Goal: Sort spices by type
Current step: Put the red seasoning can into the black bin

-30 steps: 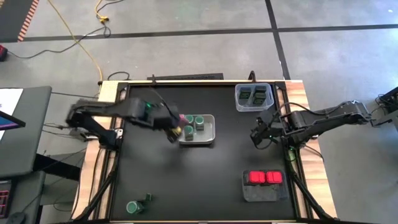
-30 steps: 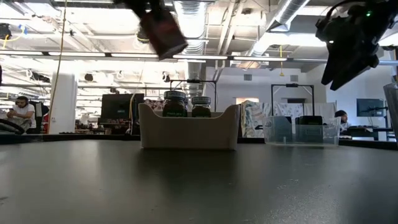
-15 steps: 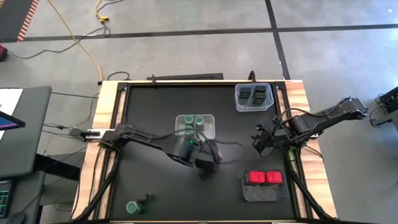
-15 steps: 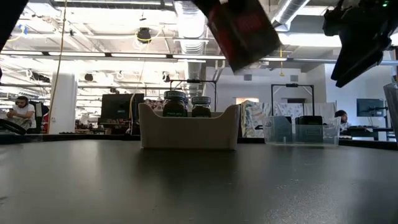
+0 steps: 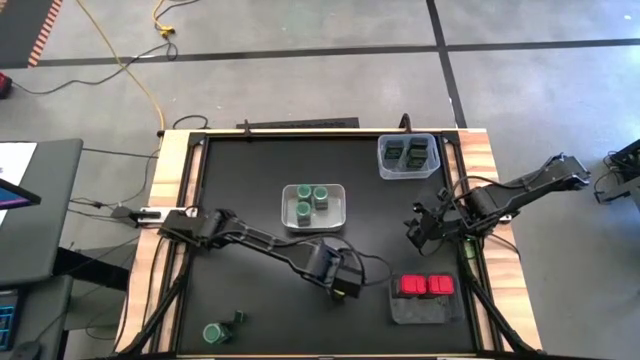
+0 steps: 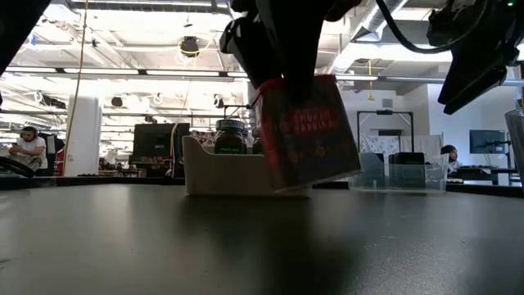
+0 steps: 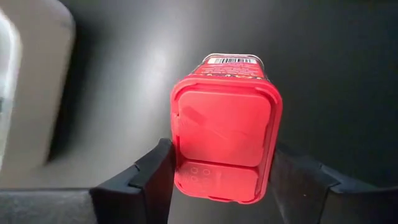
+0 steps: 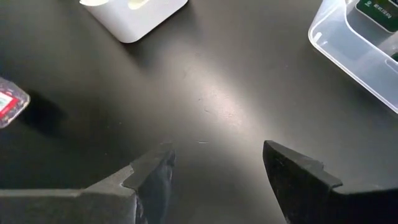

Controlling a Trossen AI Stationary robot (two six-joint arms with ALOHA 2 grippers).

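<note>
My left gripper (image 5: 343,283) hangs over the table's near middle part, shut on a red rectangular spice box (image 6: 307,135) with a red lid (image 7: 224,134). Just to its right a grey tray (image 5: 425,310) holds two red boxes (image 5: 425,286). A white tray (image 5: 338,205) holds three green-lidded jars (image 5: 312,200). A clear bin (image 5: 408,140) at the far right holds dark tins (image 5: 407,153). One green-lidded jar (image 5: 213,332) and one dark tin (image 5: 238,320) stand at the near left. My right gripper (image 5: 415,225) waits open at the right. My left gripper pinches the red box between its two fingers (image 7: 155,171), one on each of two opposite sides (image 7: 176,155) at the lid end. The fingers come from above, pointing steeply down. The box hangs below them, a little tilted, its bottom clear of the table.
The black tabletop (image 5: 250,160) has wooden side rails (image 5: 170,200). Bare black surface lies between the white tray and the near edge. Beyond the table, in the low view, is a room with desks and a seated person (image 6: 29,147).
My left gripper has swung from beside the white tray toward the table's right and near edges and come down, rolling a little, with the red box still between its fingers. In the low view the box has dropped from high up to just above the table.
</note>
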